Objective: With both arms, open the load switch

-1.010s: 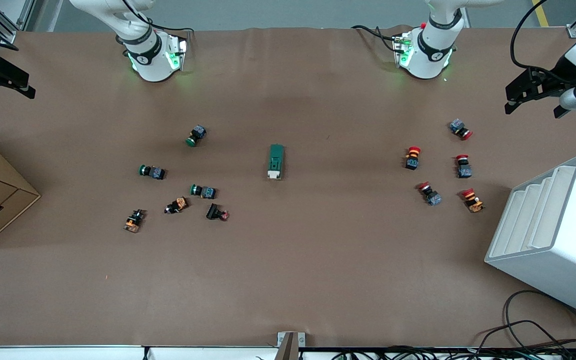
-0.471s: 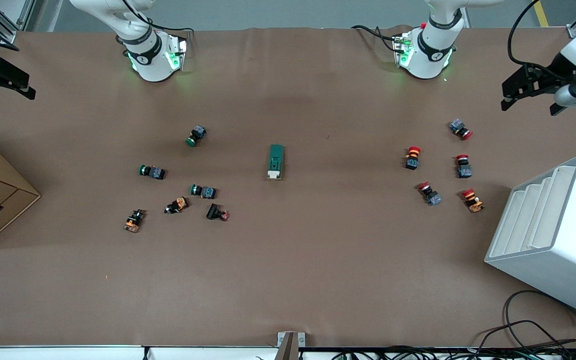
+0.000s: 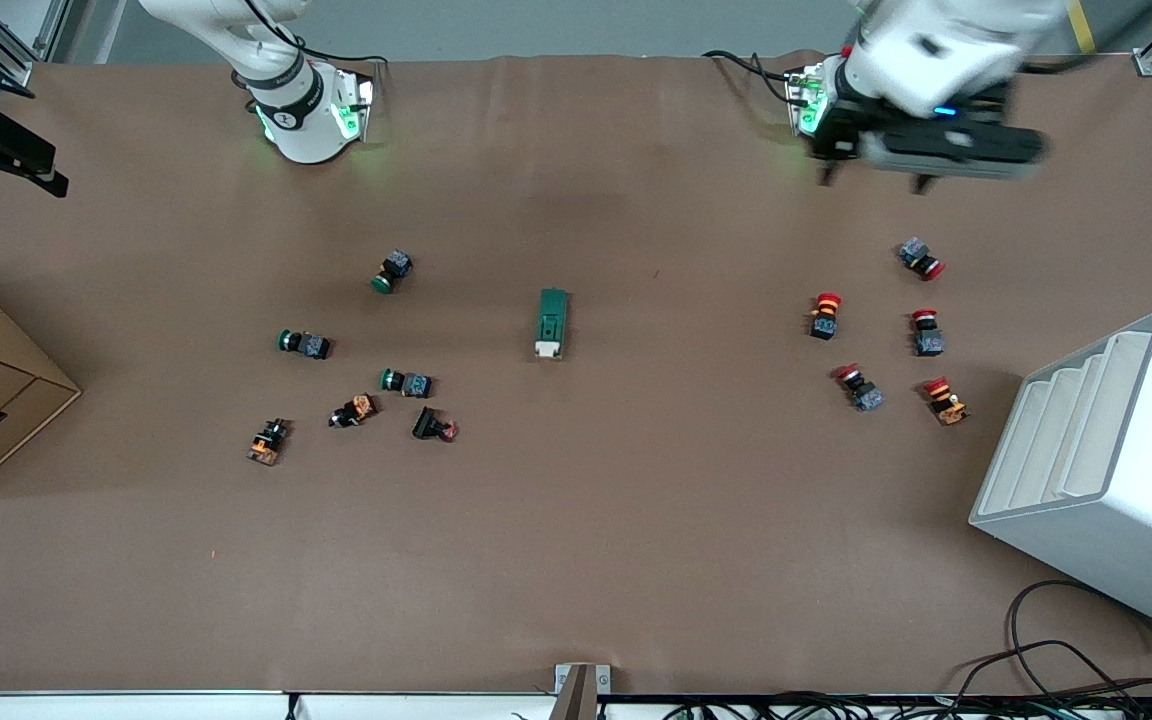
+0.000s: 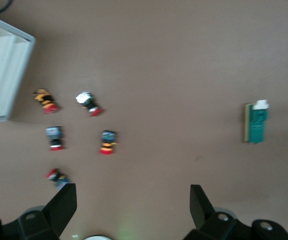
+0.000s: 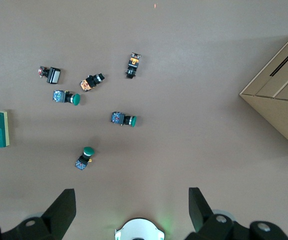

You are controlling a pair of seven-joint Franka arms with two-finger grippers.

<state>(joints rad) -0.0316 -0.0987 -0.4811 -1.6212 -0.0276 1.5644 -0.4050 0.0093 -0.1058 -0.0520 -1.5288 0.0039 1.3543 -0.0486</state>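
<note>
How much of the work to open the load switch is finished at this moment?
Nothing looks done: the load switch lies untouched mid-table, among the push buttons. In hand: the left gripper, open and empty, is up over the table near its own base. The right gripper waits open at its end. Left: reaching, gripping and opening the switch.

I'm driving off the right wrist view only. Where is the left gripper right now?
Observer: The left gripper is up over the table close to the left arm's base, fingers open.
Operator: What lies at that end of the table?
Observer: Five red-capped push buttons lie scattered toward the left arm's end, well apart from the load switch.
Operator: Anything bigger there?
Observer: A white stepped rack stands at the table's edge, nearer the front camera than those buttons.
</note>
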